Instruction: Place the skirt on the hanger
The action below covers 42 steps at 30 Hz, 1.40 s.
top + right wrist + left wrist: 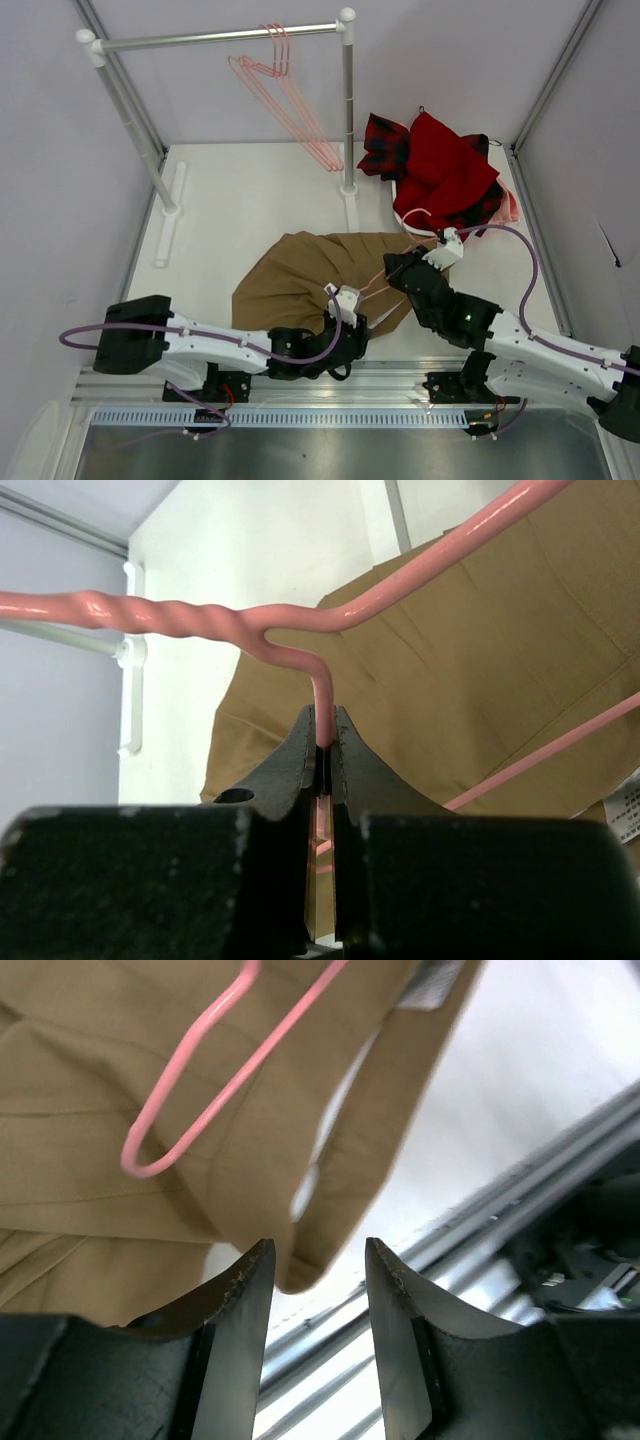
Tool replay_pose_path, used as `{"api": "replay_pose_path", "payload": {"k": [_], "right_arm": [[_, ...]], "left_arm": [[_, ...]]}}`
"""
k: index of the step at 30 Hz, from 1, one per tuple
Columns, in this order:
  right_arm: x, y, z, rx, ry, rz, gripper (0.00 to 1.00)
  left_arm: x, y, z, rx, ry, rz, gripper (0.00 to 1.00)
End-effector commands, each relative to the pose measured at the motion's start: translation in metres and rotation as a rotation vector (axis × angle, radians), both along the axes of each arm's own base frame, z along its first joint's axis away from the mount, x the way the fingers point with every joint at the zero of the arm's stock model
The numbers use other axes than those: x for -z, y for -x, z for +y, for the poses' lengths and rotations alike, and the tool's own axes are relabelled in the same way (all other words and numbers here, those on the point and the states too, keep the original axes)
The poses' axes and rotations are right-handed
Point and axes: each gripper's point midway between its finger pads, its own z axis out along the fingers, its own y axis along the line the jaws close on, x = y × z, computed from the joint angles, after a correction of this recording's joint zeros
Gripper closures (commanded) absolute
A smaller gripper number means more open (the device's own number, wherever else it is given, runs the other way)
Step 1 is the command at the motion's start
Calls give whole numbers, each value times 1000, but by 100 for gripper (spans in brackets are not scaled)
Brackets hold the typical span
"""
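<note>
On the white table [230, 200], the tan skirt [295, 275] lay in a heap near the middle of the near edge. The pink hanger [420, 580] was over its right end. The right gripper [322, 730] was clenched on the hanger's wire below the twisted neck. The left gripper [318, 1260] was partly open, a skirt corner between its fingers.
</note>
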Motion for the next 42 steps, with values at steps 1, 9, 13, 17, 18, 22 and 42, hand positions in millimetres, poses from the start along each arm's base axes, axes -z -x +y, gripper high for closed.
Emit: {"api": "replay_pose_path", "payload": {"k": [1, 9, 13, 17, 18, 22, 42], "right_arm": [[-25, -10, -10, 92, -23, -45, 100], [-33, -9, -14, 96, -25, -52, 100], [-36, -5, -16, 90, -61, -50, 100], [-38, -4, -16, 90, -82, -48, 100], [-37, -3, -16, 87, -81, -46, 100], [-38, -2, -15, 77, -92, -43, 100], [-46, 1, -16, 65, -133, -47, 100]], "left_arm": [[-52, 3, -12, -5, 88, -56, 53], [-51, 20, -35, 85, 139, -32, 52], [-28, 21, -42, 89, 103, -32, 52], [-27, 12, -45, 53, 106, -64, 52], [-27, 9, -46, 40, 108, -69, 52], [-20, 0, -48, 12, 97, -63, 52], [30, -26, -49, -88, 9, 13, 51]]}}
